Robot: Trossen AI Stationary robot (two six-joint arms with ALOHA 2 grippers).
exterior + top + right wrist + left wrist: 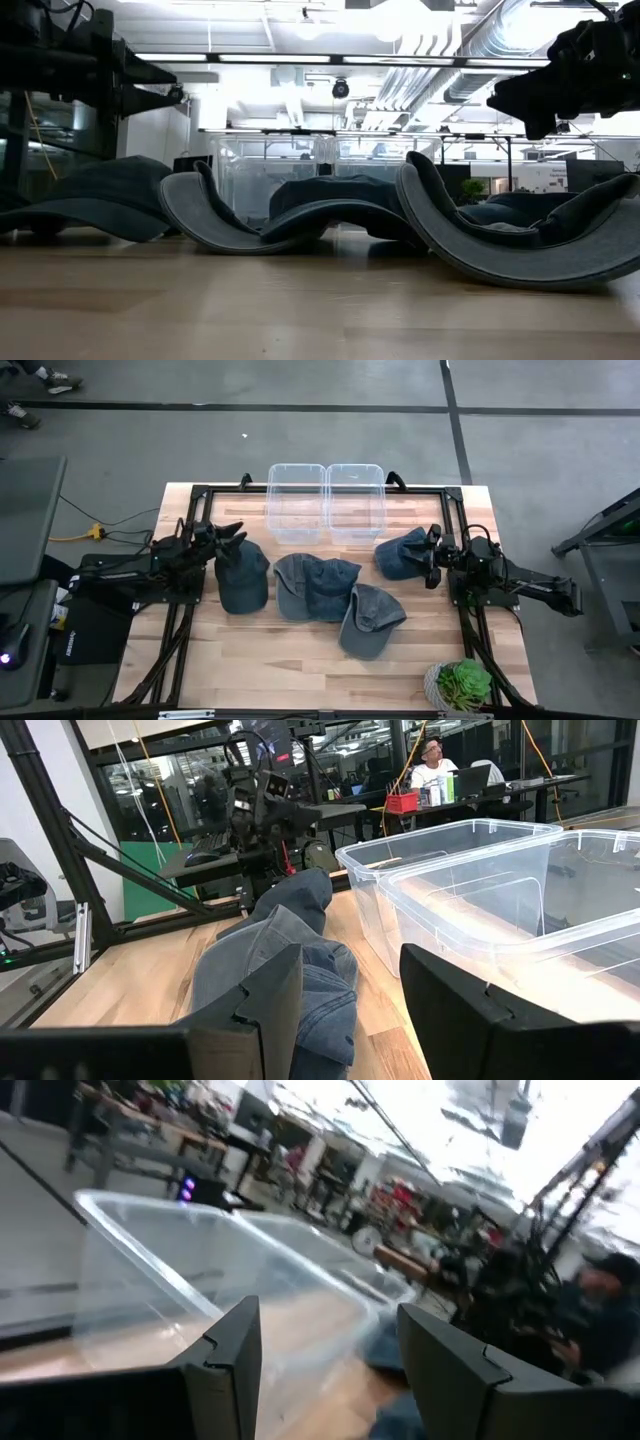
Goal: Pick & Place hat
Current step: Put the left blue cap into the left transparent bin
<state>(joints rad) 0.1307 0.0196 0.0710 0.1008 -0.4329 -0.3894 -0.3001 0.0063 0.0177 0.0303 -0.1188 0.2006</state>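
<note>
Both grippers open, empty. Left gripper [237, 540] hovers over far edge of dark blue denim cap [243, 575]; right gripper [433, 556] beside another blue cap [402, 554], clear plastic bins [326, 501] just beyond.

Grey concrete floor [300, 435] crossed by dark lines, wooden table [300, 660] with black frame. Beyond, bright ceiling strip lights [300, 58] and pale ducts [440, 60]. Glass partitions [180, 790] behind; far desk [520, 788] with a seated person [432, 765]. Potted green plant [462, 684] at one table corner. Possibly shelving, blurred.
</note>
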